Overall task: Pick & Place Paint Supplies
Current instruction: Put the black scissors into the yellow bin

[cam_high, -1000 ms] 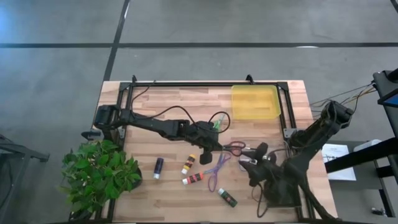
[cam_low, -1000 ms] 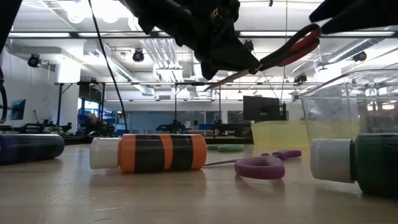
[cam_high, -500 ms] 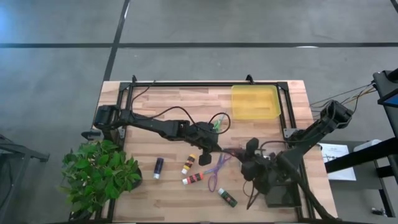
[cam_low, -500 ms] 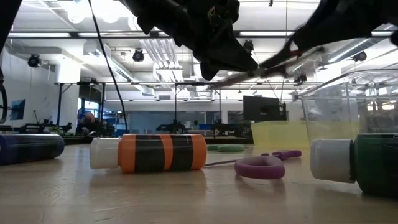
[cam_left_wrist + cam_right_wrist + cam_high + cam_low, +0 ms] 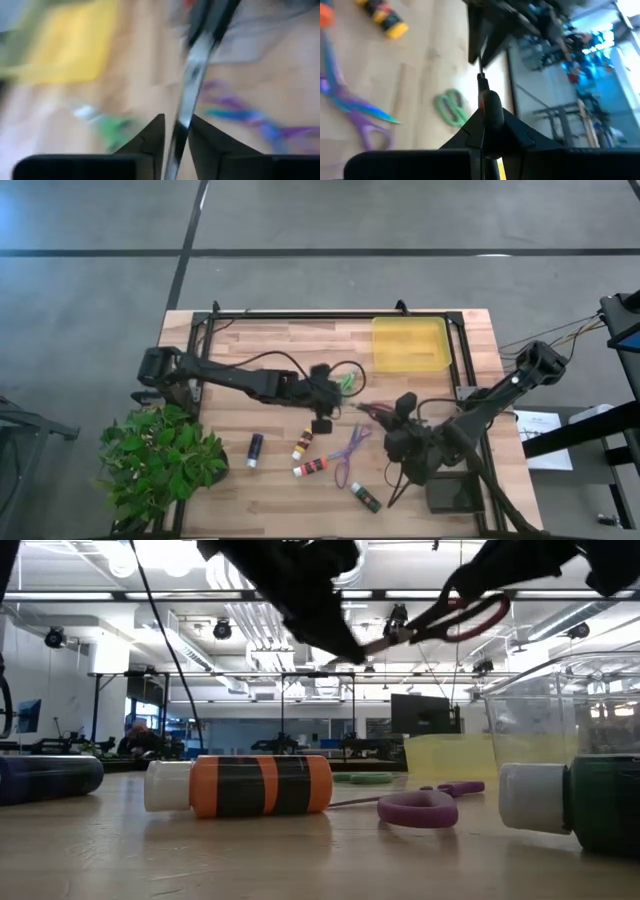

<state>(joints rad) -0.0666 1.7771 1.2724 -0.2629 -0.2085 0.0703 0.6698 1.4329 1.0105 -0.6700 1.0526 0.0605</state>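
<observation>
Above the table's middle, the red scissors [image 5: 455,618] hang in the air, handles clamped in the right gripper [image 5: 392,418], which has come in from the right over the last second. The left gripper [image 5: 322,423] has slid back off the blades; its fingers [image 5: 150,137] now stand apart around the blade tip, not gripping. A handover looks complete, so the yellow tray [image 5: 410,344] seems next. Purple scissors [image 5: 348,453] and tubes [image 5: 303,444] wait on the wood.

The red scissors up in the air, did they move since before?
Yes. The red scissors went from the left gripper into the right gripper, nearer the yellow tray.
</observation>
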